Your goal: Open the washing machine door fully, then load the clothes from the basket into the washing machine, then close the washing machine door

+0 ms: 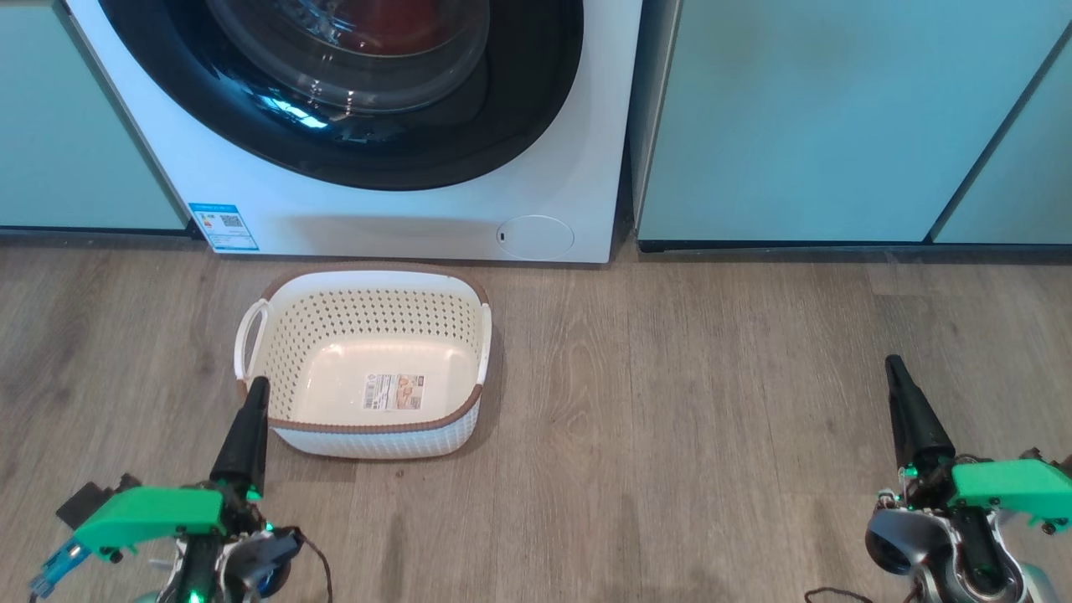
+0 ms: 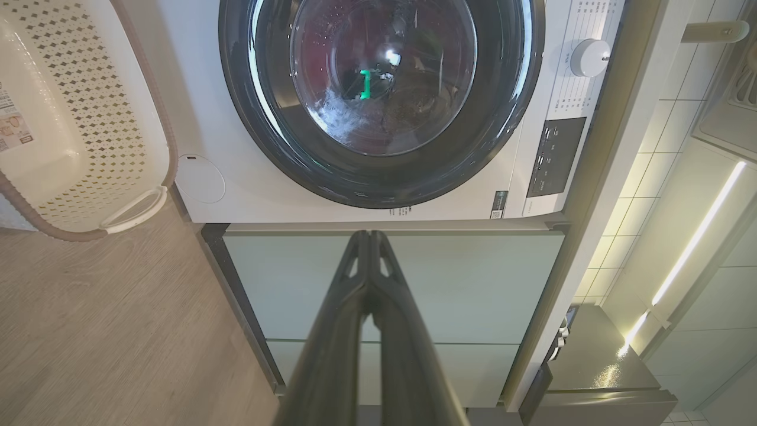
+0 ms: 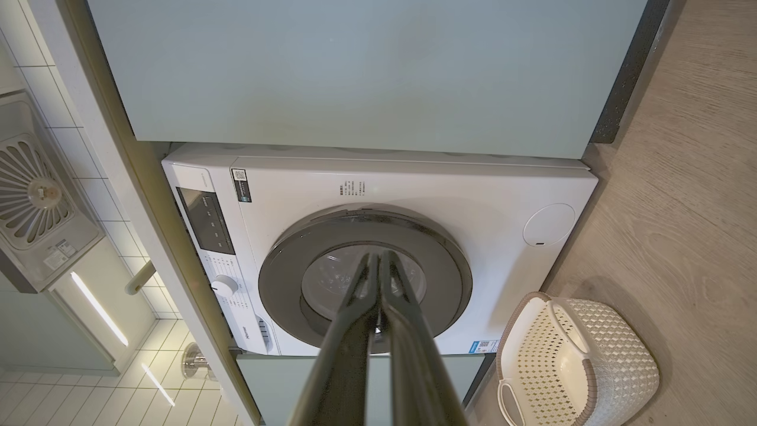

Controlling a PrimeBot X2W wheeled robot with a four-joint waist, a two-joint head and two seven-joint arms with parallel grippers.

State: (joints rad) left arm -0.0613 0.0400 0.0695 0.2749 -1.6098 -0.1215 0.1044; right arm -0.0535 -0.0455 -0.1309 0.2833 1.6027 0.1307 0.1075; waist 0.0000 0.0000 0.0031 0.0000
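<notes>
The washing machine (image 1: pixel 377 218) stands white between cabinets, and its round black door (image 1: pixel 502 109) lies shut against the front. Red fabric, the clothes (image 1: pixel 394 21), shows through the glass centre. On the floor just before the machine sits the white basket (image 1: pixel 368 276), with only a label sticker inside. My left gripper (image 1: pixel 257 385) is shut, its tip over the basket's near left corner. My right gripper (image 1: pixel 894 364) is shut, far right of the basket. In the left wrist view my left gripper (image 2: pixel 369 236) points at a cabinet beside the door (image 2: pixel 378 183). In the right wrist view my right gripper (image 3: pixel 378 257) points toward the door (image 3: pixel 284 284).
Pale teal cabinets (image 1: pixel 837 117) flank the machine on both sides. A round filter cap (image 1: pixel 536 237) and a blue sticker (image 1: pixel 222 226) mark its lower front. Wood floor (image 1: pixel 687 402) stretches from the basket to my right gripper.
</notes>
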